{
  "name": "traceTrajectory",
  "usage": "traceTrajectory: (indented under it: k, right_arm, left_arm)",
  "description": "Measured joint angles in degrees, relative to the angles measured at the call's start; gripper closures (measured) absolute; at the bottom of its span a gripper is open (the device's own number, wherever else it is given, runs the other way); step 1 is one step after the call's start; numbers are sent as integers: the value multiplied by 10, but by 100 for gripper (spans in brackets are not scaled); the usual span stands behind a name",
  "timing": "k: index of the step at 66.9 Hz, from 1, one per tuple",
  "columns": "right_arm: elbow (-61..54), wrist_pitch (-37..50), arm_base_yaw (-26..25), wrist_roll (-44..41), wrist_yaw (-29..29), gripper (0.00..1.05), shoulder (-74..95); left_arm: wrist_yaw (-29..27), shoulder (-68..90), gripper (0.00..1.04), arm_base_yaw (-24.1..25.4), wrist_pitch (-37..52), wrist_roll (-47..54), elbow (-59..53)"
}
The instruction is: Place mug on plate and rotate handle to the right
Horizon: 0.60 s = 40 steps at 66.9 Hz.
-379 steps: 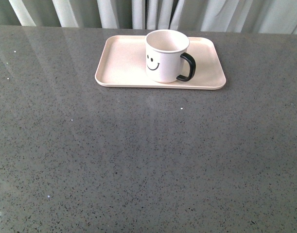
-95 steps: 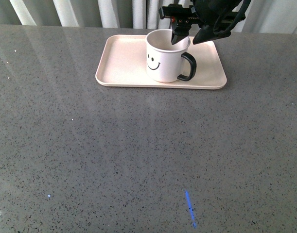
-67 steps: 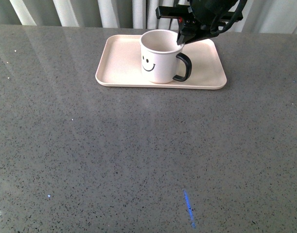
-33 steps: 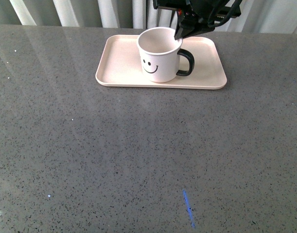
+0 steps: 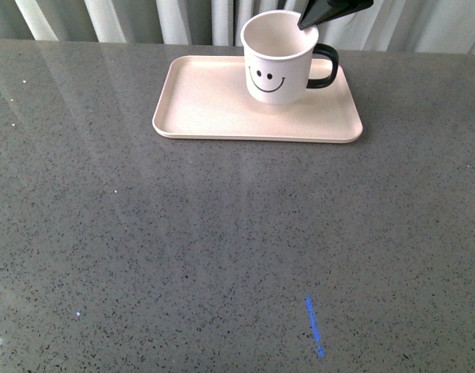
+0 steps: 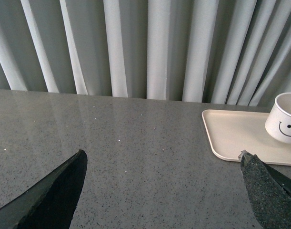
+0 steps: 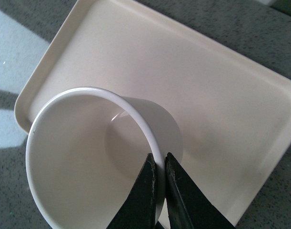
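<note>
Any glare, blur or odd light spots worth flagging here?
Front view: curtain reflections streak the glossy table, a blue streak of light lies on it. Right wrist view: bright glare patches on the table beside the plate. Left wrist view: evenly lit, sharp.

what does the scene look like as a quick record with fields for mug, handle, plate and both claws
mug: upright over the plate's far side, smiley facing the front camera; contact with the plate unclear
handle: pointing right
plate: flat on the grey table
right claw: shut on the mug's rim, one finger inside, one outside
left claw: open, empty, away from the plate
</note>
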Motion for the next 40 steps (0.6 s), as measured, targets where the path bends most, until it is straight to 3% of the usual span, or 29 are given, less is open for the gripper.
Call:
traceTrajectory:
  k: [13, 27, 40]
  right_arm:
    - [41, -35, 0, -69, -61, 103, 24]
    - [131, -90, -2, -142, -94, 103, 70]
    - [180, -121, -8, -160, -100, 103, 109]
  left_arm:
    - [0, 0, 9, 0, 0, 0, 0]
    - [0, 0, 9, 0, 0, 0, 0]
    - [0, 0, 9, 0, 0, 0, 0]
